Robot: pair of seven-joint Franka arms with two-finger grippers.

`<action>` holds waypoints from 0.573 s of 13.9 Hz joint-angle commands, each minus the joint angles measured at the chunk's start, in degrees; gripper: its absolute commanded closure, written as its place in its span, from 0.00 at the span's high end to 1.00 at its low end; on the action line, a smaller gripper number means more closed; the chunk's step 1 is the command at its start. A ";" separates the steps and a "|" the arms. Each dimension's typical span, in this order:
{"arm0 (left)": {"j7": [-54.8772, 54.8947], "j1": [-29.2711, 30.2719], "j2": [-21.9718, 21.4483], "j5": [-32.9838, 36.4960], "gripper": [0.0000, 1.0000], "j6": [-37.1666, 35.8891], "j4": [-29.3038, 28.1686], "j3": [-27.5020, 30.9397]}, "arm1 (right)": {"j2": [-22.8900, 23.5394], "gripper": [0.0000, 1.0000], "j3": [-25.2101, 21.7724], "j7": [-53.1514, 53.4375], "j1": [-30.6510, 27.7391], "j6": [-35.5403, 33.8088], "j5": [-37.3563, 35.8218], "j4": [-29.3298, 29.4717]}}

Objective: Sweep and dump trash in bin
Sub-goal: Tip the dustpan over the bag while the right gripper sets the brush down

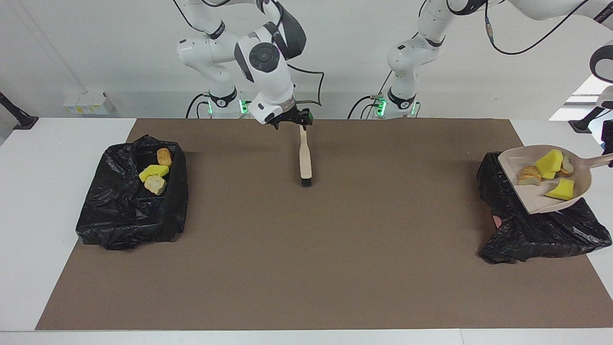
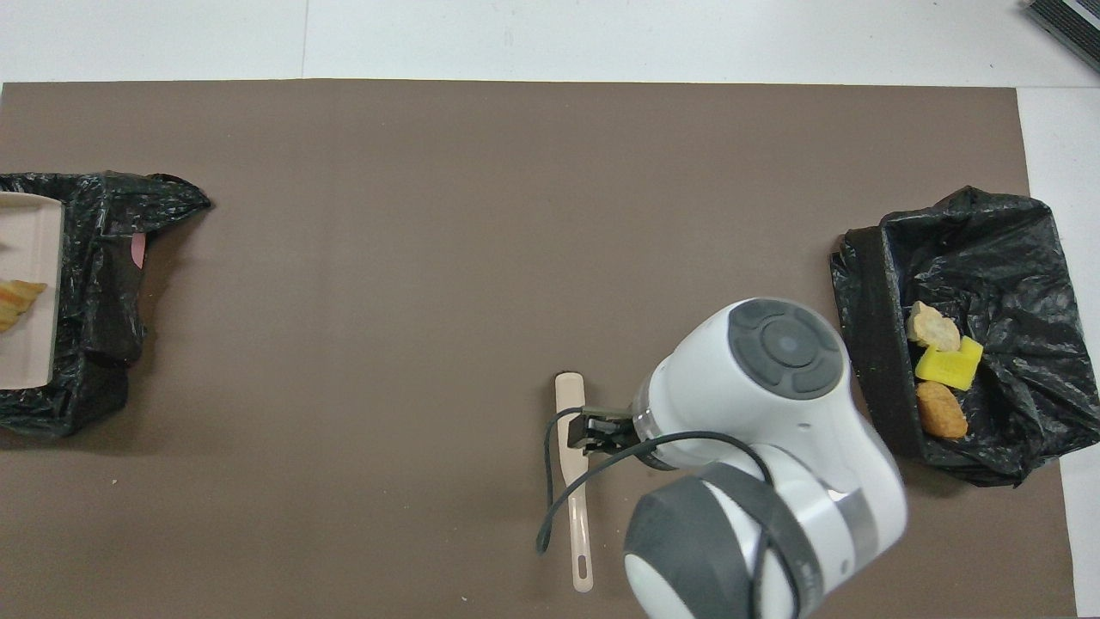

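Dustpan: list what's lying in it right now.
The dustpan, raised over the black bin bag, carries two yellow sponge chunks and tan bread pieces. One bread bit is partly hidden by a sponge.
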 commanded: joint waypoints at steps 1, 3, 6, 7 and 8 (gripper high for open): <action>-5.20 0.52 0.51 9.06 0.00 3.17 0.08 -0.16 | -0.79 1.00 0.03 -1.93 -7.01 -3.22 -1.68 7.20; -13.45 -0.18 -0.19 13.92 0.00 2.74 -1.41 -0.16 | -0.70 1.00 -0.23 -5.43 -10.98 -7.95 -3.07 13.17; -19.81 -2.19 -0.46 24.11 0.00 1.86 -1.68 -0.25 | -0.62 1.00 -0.50 -12.11 -12.31 -10.34 -16.39 20.03; -20.51 -3.42 -0.55 26.75 0.00 1.34 -1.86 -0.25 | -0.44 1.00 -0.41 -12.92 -12.40 -10.52 -19.83 21.97; -22.09 -3.96 -1.07 30.25 0.00 1.25 -2.47 -0.25 | -0.09 1.00 -0.41 -12.92 -12.57 -11.30 -21.00 23.29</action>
